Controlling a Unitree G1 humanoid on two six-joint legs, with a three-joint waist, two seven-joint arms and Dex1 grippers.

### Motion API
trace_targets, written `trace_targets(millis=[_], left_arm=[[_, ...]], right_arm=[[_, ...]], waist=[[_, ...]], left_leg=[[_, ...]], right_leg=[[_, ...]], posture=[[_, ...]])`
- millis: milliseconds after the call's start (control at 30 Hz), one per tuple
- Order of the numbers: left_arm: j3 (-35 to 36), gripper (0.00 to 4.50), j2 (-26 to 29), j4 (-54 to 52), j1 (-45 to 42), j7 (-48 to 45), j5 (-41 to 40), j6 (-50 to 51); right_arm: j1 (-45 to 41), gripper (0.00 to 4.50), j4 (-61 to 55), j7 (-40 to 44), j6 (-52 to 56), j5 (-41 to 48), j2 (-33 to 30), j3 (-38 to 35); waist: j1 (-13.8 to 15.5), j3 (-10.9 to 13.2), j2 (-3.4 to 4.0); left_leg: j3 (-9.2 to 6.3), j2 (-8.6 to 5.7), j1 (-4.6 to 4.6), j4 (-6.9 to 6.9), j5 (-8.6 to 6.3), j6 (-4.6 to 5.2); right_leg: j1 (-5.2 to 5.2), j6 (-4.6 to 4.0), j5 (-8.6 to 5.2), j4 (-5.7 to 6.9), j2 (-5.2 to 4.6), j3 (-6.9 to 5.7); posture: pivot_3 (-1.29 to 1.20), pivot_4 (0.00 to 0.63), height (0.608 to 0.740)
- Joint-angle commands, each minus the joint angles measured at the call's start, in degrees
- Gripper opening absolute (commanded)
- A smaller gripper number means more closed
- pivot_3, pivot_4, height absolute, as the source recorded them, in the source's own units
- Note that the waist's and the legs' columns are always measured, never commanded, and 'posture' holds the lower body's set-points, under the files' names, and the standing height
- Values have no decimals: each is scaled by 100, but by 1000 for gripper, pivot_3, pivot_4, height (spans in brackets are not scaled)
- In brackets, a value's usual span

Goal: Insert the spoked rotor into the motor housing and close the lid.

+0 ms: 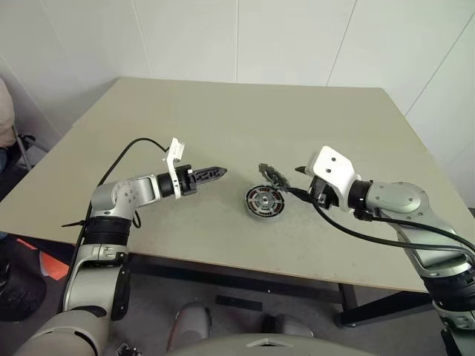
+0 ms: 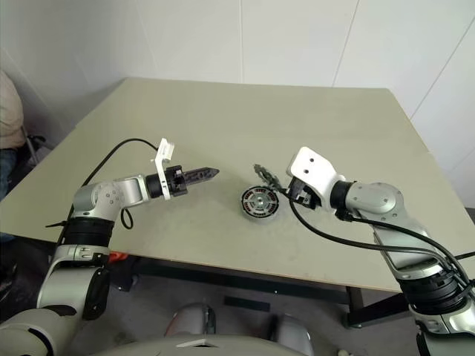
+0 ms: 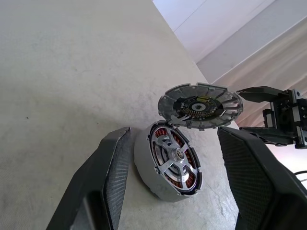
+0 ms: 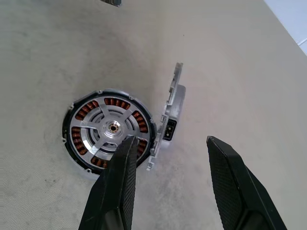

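Observation:
The motor housing (image 1: 265, 202) lies flat on the table, its coppery windings showing around the silver spoked rotor (image 4: 112, 127) seated inside it. The grey ribbed lid (image 3: 199, 106) stands up on edge at the housing's far right side, its inner face turned toward the housing. My right gripper (image 1: 297, 182) is open just right of the lid, apart from it, nothing between its fingers (image 4: 123, 177). Left of the housing and a hand's width away, my left gripper (image 1: 215, 174) hovers pointing at it, open and empty, with wide-spread fingers (image 3: 111, 182).
The beige table (image 1: 223, 111) has free surface behind and to the left of the motor. Its front edge runs close below both arms. A black cable (image 1: 371, 237) trails from my right wrist. A person (image 1: 6, 111) sits off the table's far left side.

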Motion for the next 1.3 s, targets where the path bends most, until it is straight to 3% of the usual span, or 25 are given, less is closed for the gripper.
trace_targets(millis=[33, 133, 300, 600, 733, 1033, 1300], left_arm=[[68, 3028, 39, -136, -80, -20, -31, -64], [58, 3028, 20, -170, -40, -1, -32, -66], [68, 3028, -6, -201, -13, 36, -40, -67], [98, 3028, -12, -222, 21, 83, -55, -70], [91, 3028, -11, -250, 61, 95, -57, -67], [67, 3028, -69, -209, 31, 112, -37, -97], [51, 3028, -130, -228, 35, 135, -34, -102]], right_arm=[[-219, 2578, -128, 36, -90, -60, 68, 90], [-344, 2578, 50, -6, -227, -179, 178, 241], [-463, 949, 658, -128, -576, -489, 379, 432], [-529, 949, 1247, -224, -965, -814, 665, 497], [-541, 32, 1247, -209, -1043, -832, 660, 427], [-657, 32, 1050, -121, -992, -788, 634, 303], [-1069, 32, 1678, -819, -1300, -938, 974, -21]], waist=[[-20, 0, 0], [-65, 0, 0], [-84, 0, 0], [-90, 0, 0], [-90, 0, 0], [-88, 0, 0], [-98, 0, 0]], left_leg=[[0, 0, 0, 0, 0, 0], [0, 1, 4, 0, 1, -2], [0, 1, 7, 2, 2, -4], [0, 2, 6, 3, 2, -3], [1, 2, 8, 3, 2, -4], [0, 2, 9, 5, 3, -5], [1, 2, 4, 6, 4, -6]], right_leg=[[0, 0, 0, 0, 0, 0], [1, 1, 0, 3, 0, 0], [6, 0, 1, 6, 0, 0], [3, -9, 5, 8, 0, 1], [4, -9, 6, 9, 1, 1], [8, -10, 6, 10, 0, 1], [-3, -17, 11, 12, 1, 1]], posture=[[0, 0, 740], [0, 0, 740], [0, 0, 740], [0, 0, 740], [0, 0, 740], [0, 0, 740], [0, 0, 740]])
